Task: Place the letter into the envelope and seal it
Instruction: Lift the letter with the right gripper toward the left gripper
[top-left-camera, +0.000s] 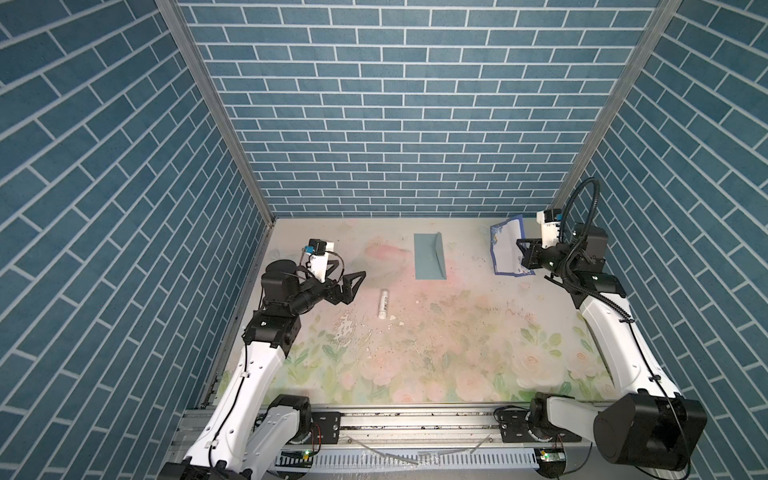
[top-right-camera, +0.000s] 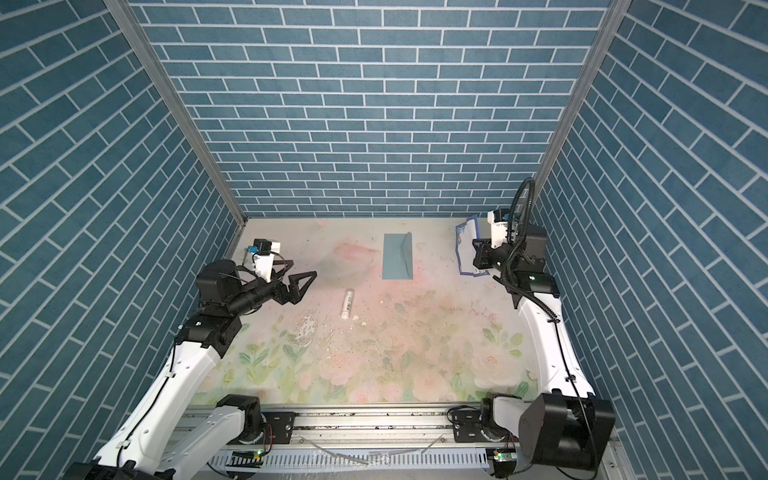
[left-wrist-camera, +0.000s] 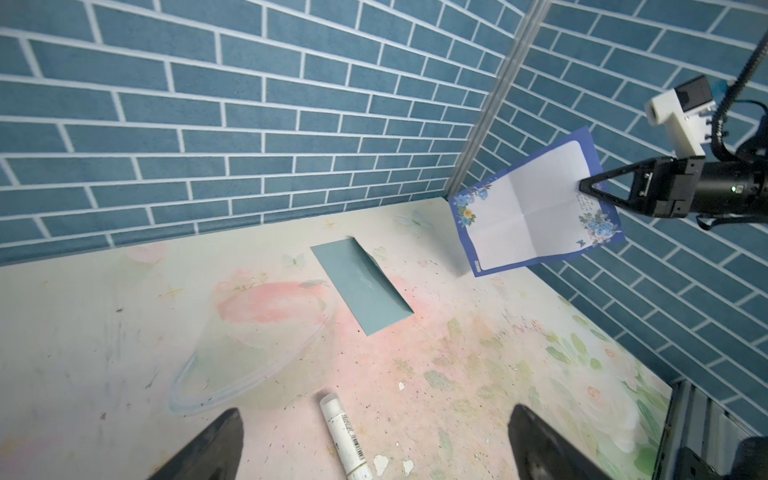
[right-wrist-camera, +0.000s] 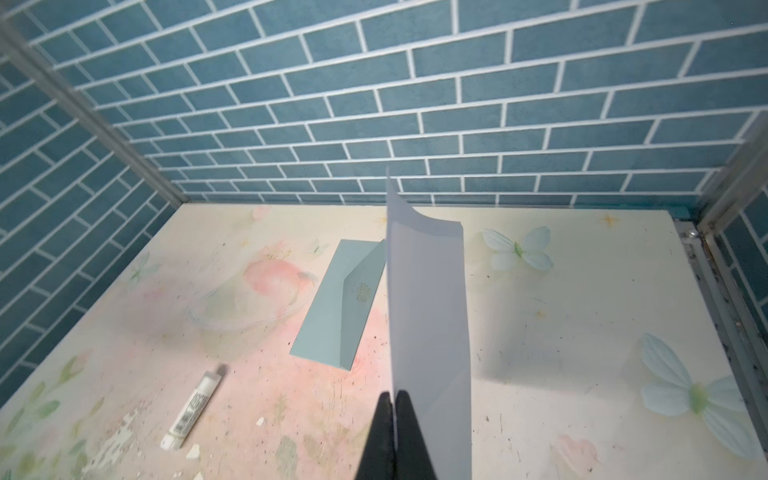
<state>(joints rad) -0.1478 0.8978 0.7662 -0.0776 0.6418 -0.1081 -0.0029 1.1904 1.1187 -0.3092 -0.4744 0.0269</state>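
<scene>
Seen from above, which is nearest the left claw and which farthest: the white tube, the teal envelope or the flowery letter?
Measured from the left gripper in a top view:
1. glue stick, lying just to its right, toward the front.
2. envelope, flat at the middle back.
3. letter, far right, held up by the right gripper.

No wording can be read anywhere. The white tube (left-wrist-camera: 344, 438) lying on the tabletop (left-wrist-camera: 83, 332) carries a barcode and small print, too blurred to make out. The letter (left-wrist-camera: 536, 208) bears a faint scribble beside one floral corner, likewise illegible.
</scene>
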